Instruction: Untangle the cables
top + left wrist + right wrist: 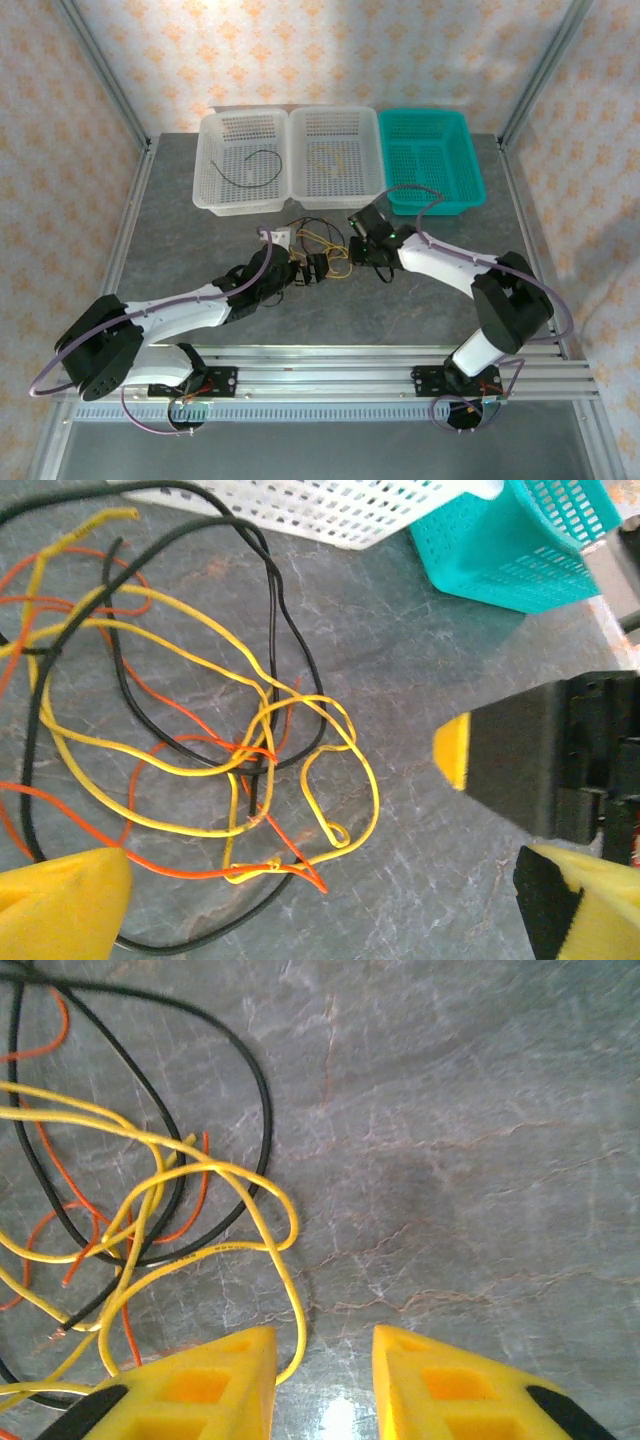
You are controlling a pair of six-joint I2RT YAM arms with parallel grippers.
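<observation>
Mid-table, between arms: cables (322,243) tangled. Left gripper (320,880) spread wide, tangle dead ahead. Right gripper (322,1345) narrowly apart, nothing clamped, yellow loop (288,1290) dipping beside gap.

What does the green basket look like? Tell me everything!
The green basket is teal plastic, rectangular, with slots cut through its floor and walls and a thick rim. It stands upright on the grey table, at the right end of the basket row, close beside a white basket. Its inside looks bare.
</observation>
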